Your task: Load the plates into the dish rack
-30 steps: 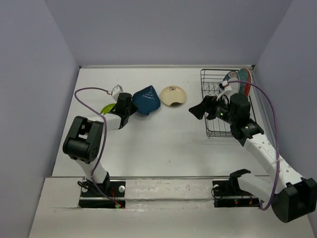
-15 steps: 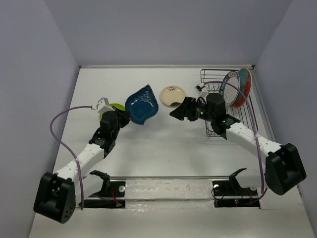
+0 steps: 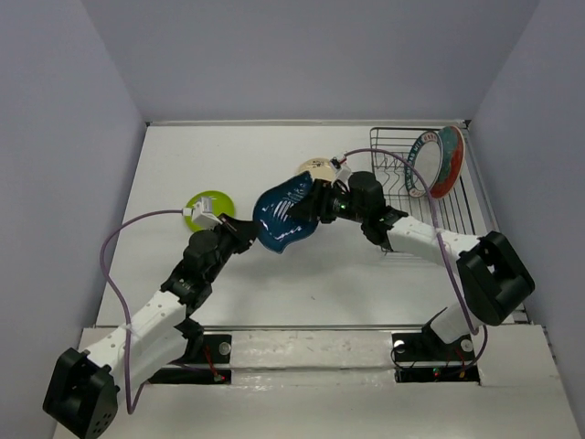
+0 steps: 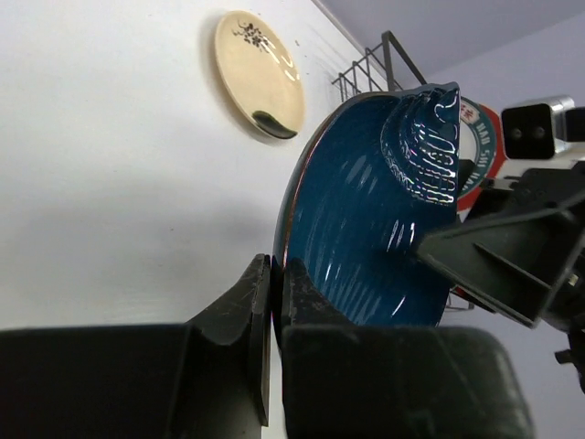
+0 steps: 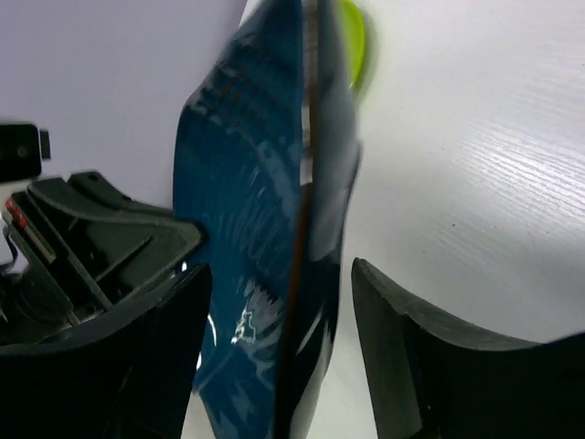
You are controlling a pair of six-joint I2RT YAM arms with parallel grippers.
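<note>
The dark teal teardrop plate [image 3: 285,218] is held on edge above the table's middle. My left gripper [image 3: 249,234] is shut on its lower left rim [image 4: 366,219]. My right gripper [image 3: 316,205] is open, its jaws straddling the plate's right edge [image 5: 265,229] with a gap on one side. The lime-green plate [image 3: 207,208] lies flat to the left. The cream plate [image 3: 319,167] lies behind the right gripper. The red-and-teal plate [image 3: 450,161] and the navy-rimmed white plate [image 3: 420,166] stand in the black wire dish rack [image 3: 402,240] at the right.
The right arm reaches left across the rack's front. Purple cables loop off both arms. Grey walls close in the table on three sides. Bare table shows in front of the plates.
My left gripper has carried the teal plate right, uncovering the lime-green plate. My right gripper has moved left from the rack and now straddles the teal plate's edge.
</note>
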